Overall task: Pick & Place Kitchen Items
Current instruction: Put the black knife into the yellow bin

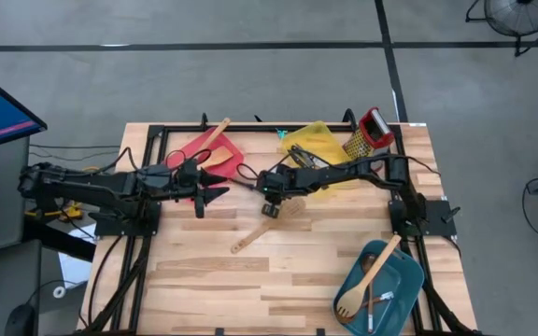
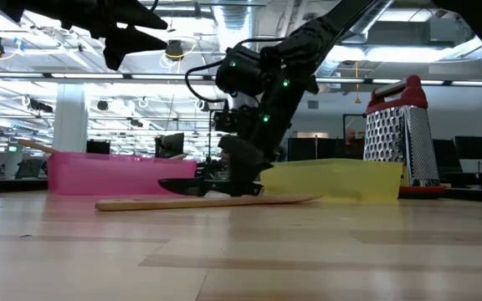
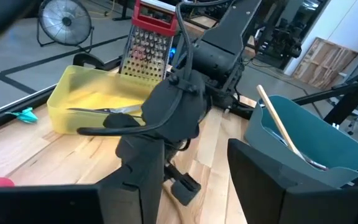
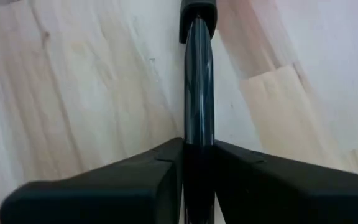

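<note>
My right gripper [image 1: 270, 198] is down at the middle of the pale wooden table [image 1: 204, 280], its fingers [image 4: 135, 177] pressed in from both sides on the glossy black handle of a slim utensil [image 4: 197, 81] that lies flat on the boards, right beside the pale wooden spatula [image 1: 261, 231]. I think it is a black kitchen utensil, though the far end is hidden from me. It should be light and stiff, but that smooth rounded handle looks slippery, so I would hold it squarely across the handle's middle and lift slowly so it cannot swivel. My left gripper [image 1: 204, 193] hangs above the table beside the flat red tray [image 1: 215, 149], fingers apart and empty. The red tray holds another wooden spatula [image 1: 215, 140]; the shallow yellow tray [image 1: 330, 140] holds metal utensils; the teal tray [image 1: 395, 289] carries a wooden slotted spoon [image 1: 367, 280] and a small black-handled piece. A steel box grater with a red top [image 1: 370, 131] stands beside the yellow tray.
</note>
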You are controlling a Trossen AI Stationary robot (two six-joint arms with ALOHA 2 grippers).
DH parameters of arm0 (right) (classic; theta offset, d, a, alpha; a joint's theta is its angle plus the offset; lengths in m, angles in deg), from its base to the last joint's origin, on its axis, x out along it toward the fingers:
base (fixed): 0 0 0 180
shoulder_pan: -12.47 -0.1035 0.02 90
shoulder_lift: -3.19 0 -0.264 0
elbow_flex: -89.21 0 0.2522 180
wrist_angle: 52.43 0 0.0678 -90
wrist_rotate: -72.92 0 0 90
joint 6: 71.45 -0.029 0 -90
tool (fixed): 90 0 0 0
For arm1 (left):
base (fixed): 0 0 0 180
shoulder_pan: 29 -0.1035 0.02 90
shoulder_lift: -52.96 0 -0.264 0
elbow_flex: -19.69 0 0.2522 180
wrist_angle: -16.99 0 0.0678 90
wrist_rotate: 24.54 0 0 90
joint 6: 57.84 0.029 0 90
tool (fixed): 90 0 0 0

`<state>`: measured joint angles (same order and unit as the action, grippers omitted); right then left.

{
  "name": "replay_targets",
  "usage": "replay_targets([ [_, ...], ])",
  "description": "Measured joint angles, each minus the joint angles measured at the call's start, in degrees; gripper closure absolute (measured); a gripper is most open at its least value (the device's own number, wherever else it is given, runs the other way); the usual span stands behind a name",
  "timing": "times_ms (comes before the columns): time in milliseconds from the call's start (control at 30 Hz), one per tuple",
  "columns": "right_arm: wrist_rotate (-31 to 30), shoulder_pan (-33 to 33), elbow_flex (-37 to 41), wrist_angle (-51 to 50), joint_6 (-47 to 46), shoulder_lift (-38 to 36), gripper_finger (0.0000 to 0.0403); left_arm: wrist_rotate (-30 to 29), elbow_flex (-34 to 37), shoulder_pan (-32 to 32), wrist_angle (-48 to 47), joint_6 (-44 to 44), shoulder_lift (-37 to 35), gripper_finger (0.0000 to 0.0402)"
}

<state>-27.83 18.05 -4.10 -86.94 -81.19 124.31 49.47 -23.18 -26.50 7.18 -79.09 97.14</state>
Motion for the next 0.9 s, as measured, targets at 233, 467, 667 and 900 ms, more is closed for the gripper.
replay_targets([
  [233, 0.18, -2.87, -0.64, -4.06, -0.83, -5.95, 0.0345, 0.01, 0.07, 0.21, -0.05, -0.04, -0.96, 0.0244],
  [467, -6.45, -6.58, -0.63, -5.61, -3.65, -19.06, 0.0345, 0.46, 0.04, 0.26, 0.69, -0.03, -3.59, 0.0244],
  [667, -14.75, -11.65, -0.68, -2.28, -2.61, -32.64, 0.0345, 1.32, 0.02, 0.26, 1.23, -0.02, -5.65, 0.0244],
  [900, -14.9, -20.42, -0.74, 10.27, 5.21, -43.27, 0.0345, 1.36, 0.0, 0.37, 1.68, -0.02, -6.04, 0.0244],
])
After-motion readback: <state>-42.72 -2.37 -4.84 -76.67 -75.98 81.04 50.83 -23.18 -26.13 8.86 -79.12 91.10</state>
